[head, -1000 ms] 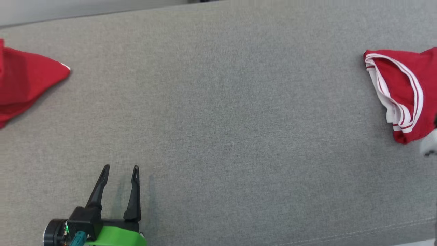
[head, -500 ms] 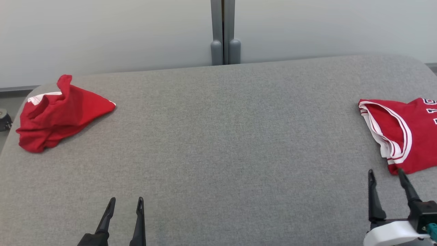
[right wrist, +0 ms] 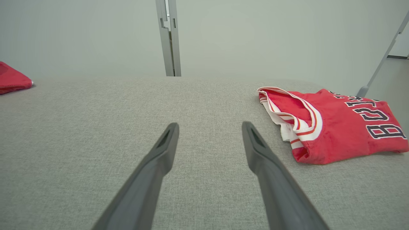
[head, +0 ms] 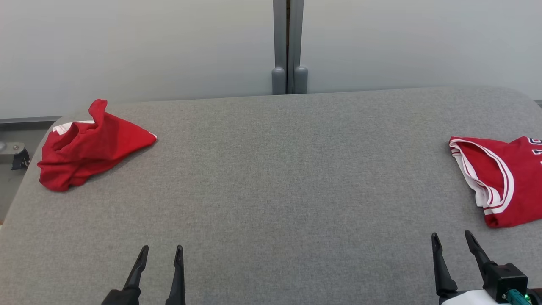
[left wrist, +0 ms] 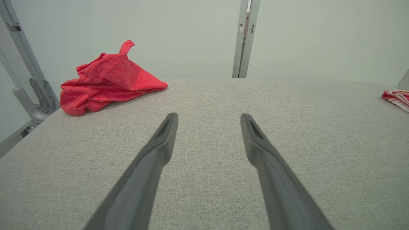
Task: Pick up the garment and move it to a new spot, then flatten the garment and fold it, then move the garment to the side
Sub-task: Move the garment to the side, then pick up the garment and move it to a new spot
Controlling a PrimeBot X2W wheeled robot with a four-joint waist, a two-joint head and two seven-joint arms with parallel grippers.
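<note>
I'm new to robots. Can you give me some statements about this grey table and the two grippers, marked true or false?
1. A crumpled red garment lies at the left of the grey table, and a folded red jersey lies at the right. True.
2. The left gripper and right gripper are both open and hold nothing. True.
3. The right gripper is clamped on the jersey. False: it is open and apart from the jersey, nearer the robot.
4. The crumpled garment lies in the table's middle. False: it lies near the far left corner.
</note>
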